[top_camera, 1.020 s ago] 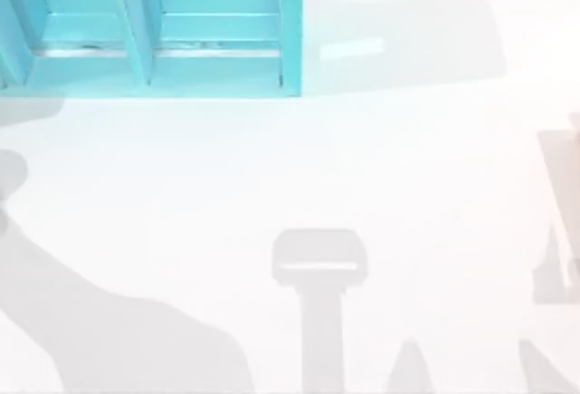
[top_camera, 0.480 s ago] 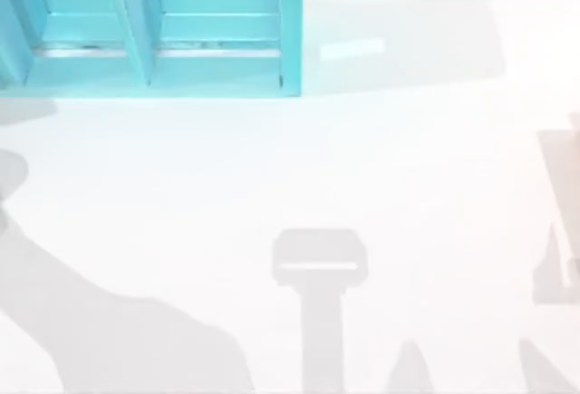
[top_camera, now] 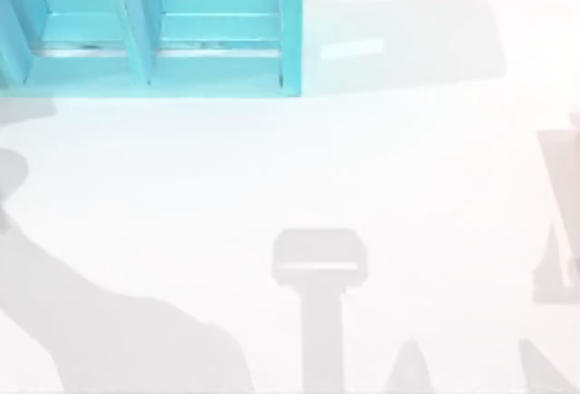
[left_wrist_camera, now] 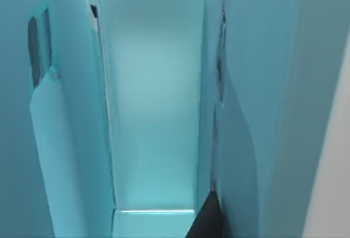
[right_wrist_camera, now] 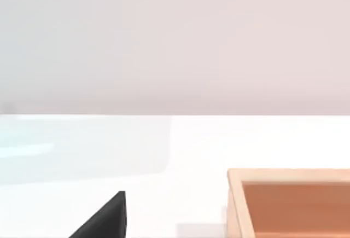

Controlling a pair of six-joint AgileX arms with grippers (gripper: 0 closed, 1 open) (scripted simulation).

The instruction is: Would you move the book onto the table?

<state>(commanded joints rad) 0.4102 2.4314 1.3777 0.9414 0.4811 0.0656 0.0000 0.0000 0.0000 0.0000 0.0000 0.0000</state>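
The white table (top_camera: 408, 168) spreads across the top view. The turquoise shelf unit (top_camera: 217, 68) stands at its far left, its compartments open toward the near side. The book is hidden or out of view; I cannot pick it out among the turquoise walls. My left gripper (left_wrist_camera: 206, 221) shows as a dark tip deep between the shelf unit's walls (left_wrist_camera: 153, 112), close to the right-hand wall. My right gripper (right_wrist_camera: 106, 219) shows as a black tip low over the bare table (right_wrist_camera: 180, 145), apart from everything.
In the right wrist view, an open tan wooden box (right_wrist_camera: 295, 199) stands on the table beside my right gripper. Grey arm shadows lie along the near edge of the table (top_camera: 118, 340) and at its right side.
The grey shadow below the shelf unit's left end has shrunk toward the left edge. Nothing else has visibly moved.
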